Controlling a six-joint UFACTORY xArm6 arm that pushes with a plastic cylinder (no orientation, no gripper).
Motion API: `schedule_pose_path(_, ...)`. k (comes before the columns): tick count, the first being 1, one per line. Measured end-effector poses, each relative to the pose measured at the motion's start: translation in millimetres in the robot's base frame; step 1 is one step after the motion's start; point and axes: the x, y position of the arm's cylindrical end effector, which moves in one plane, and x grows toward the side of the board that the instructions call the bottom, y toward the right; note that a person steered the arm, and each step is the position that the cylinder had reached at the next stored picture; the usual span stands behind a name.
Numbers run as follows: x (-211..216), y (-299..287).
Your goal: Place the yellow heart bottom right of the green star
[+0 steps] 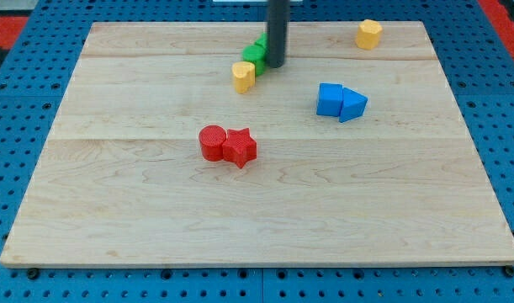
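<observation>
A yellow heart block (243, 76) lies near the top middle of the wooden board. A green block (255, 52), its shape partly hidden by the rod, sits just above and to the right of it, touching or nearly touching it. My tip (275, 65) stands right against the green block's right side, to the upper right of the yellow heart.
A second yellow block (368, 34), roughly hexagonal, lies at the top right. A blue cube (329, 98) and a blue triangle (352, 104) touch right of the middle. A red cylinder (212, 141) and a red star (240, 147) touch near the board's (113, 210) middle.
</observation>
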Motion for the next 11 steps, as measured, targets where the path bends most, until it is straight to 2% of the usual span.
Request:
schedule_pose_path(2, 1.9, -97.7)
schedule_pose_path(3, 14.9, -97.6)
schedule_pose_path(4, 51.4, -80.6)
schedule_pose_path(5, 51.9, -69.4)
schedule_pose_path(7, 30.3, -1.8)
schedule_pose_path(9, -4.1, 25.4)
schedule_pose_path(11, 36.5, 34.8)
